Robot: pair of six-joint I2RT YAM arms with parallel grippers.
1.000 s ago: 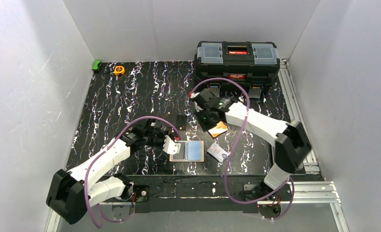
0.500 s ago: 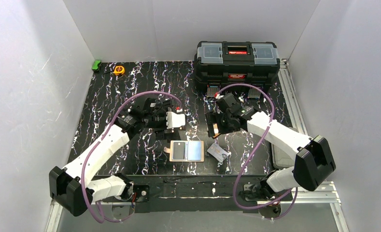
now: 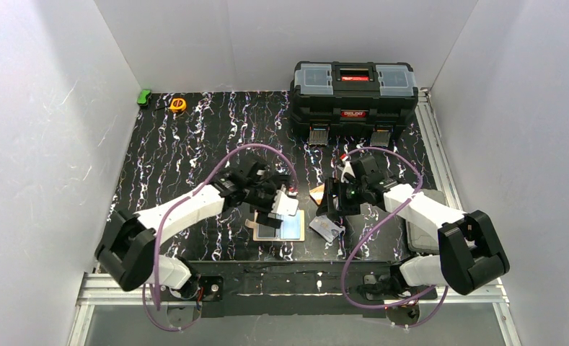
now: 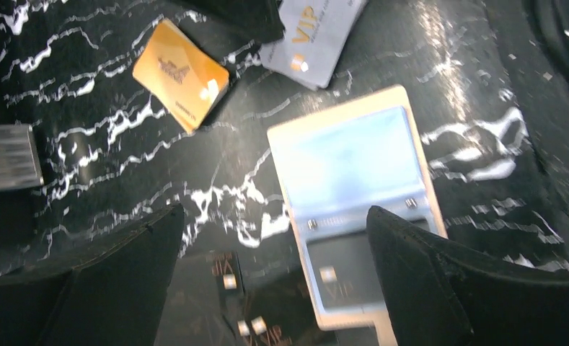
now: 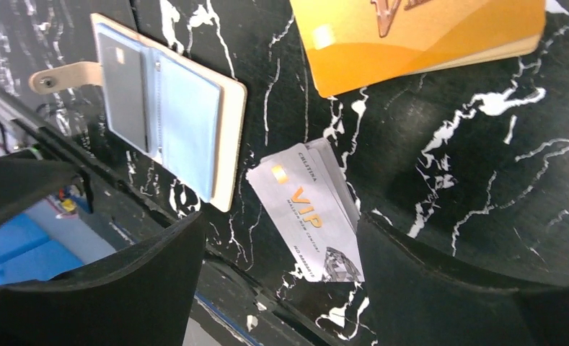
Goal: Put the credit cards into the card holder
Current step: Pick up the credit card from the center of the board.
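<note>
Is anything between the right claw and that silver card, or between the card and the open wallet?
Nothing visible. The right gripper hangs open above the silver card, and only bare tabletop separates that card from the open card holder. The orange card lies off to one side.

Right wrist view crops the orange card (image 5: 418,47).

White arms (image 3: 184,209), black joints (image 3: 476,249), purple cables (image 3: 256,146)

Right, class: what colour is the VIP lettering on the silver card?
Orange-gold, on the silver card; clearest in the right wrist view.
</note>
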